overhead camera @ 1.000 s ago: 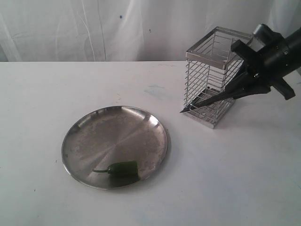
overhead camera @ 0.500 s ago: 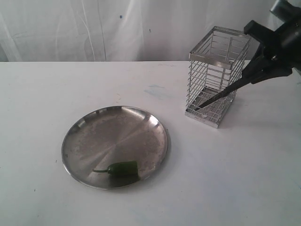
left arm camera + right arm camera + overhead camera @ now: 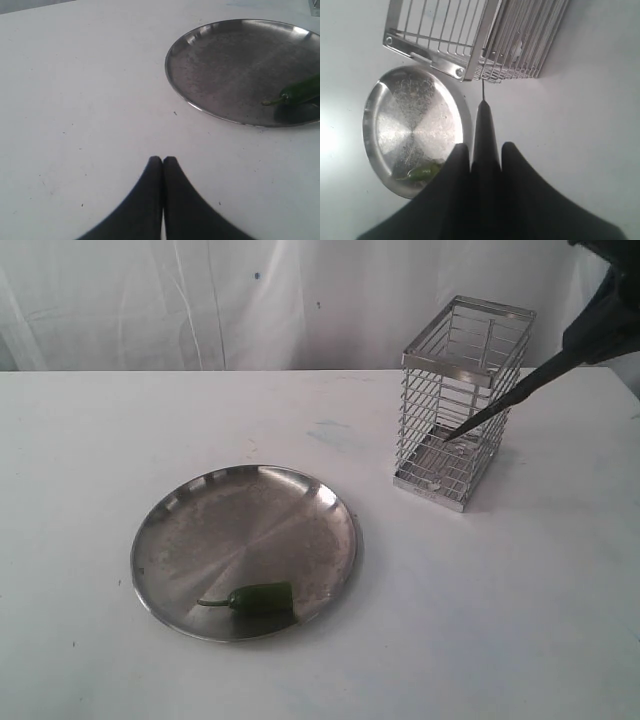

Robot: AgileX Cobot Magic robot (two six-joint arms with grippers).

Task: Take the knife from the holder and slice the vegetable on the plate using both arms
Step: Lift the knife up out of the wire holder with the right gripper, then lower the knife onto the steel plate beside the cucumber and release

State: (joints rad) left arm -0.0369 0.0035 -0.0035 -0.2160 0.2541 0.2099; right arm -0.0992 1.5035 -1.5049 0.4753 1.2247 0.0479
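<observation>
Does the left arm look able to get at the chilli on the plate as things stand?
Probably yes. The left gripper hangs shut over bare table, and nothing lies between it and the plate holding the chilli. The knife is off by the holder.

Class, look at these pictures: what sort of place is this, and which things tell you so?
Probably a staged robot test bench, not a real kitchen: a bare white table, a plain white backdrop, and only a plate and wire holder.

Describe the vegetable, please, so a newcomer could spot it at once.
Find the round steel plate on the white table, left of the wire holder. Near its front rim lies the chilli, the only green thing there, small with a thin curved stem.
</observation>
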